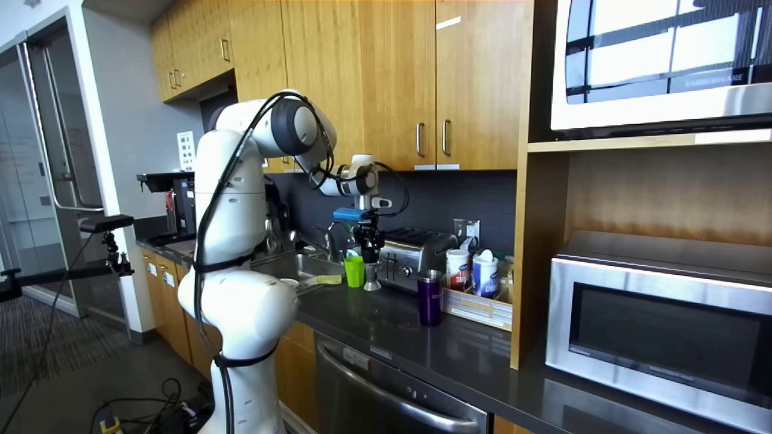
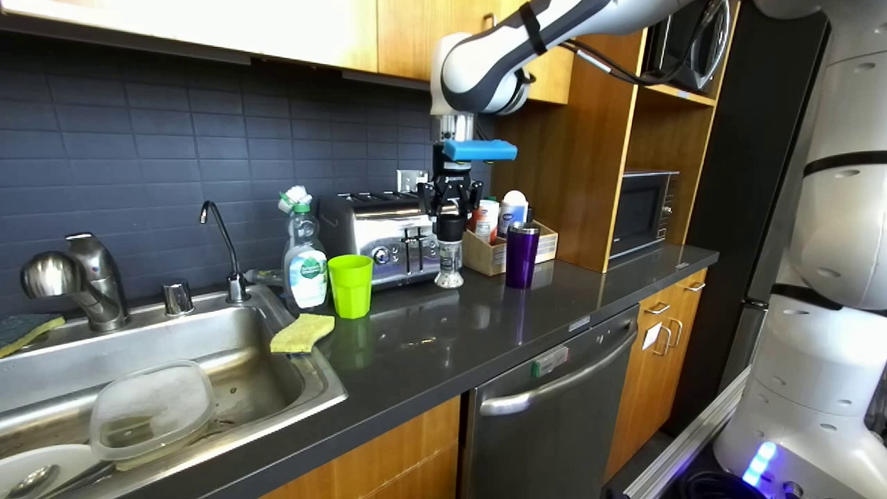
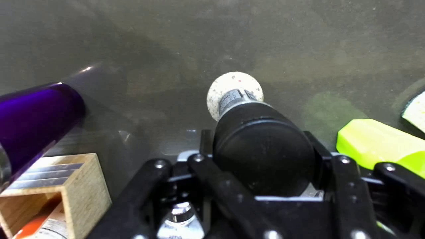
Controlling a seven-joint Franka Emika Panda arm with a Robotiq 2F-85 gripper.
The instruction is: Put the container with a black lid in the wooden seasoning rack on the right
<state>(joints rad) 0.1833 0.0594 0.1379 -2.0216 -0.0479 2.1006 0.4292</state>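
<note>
White jointed arm (image 1: 241, 205) arched over, black gripper (image 3: 262, 146) pointing straight down in front of the shiny steel toaster (image 2: 371, 232).

From a raised elbow (image 1: 292, 126) the forearm (image 2: 575, 28) slopes down to an upright wrist (image 2: 454, 128), and the gripper is clamped around the round black lid (image 3: 264, 159) of a clear, flared-base container (image 2: 450, 258), upright in front of the toaster; whether its base touches the glossy dark-grey desk (image 2: 416, 353) I cannot tell. In both exterior views the low, pale wooden, open-topped rack (image 2: 483, 256), holding white cylindrical canisters (image 1: 485, 274), stands to the toaster's right.
</note>
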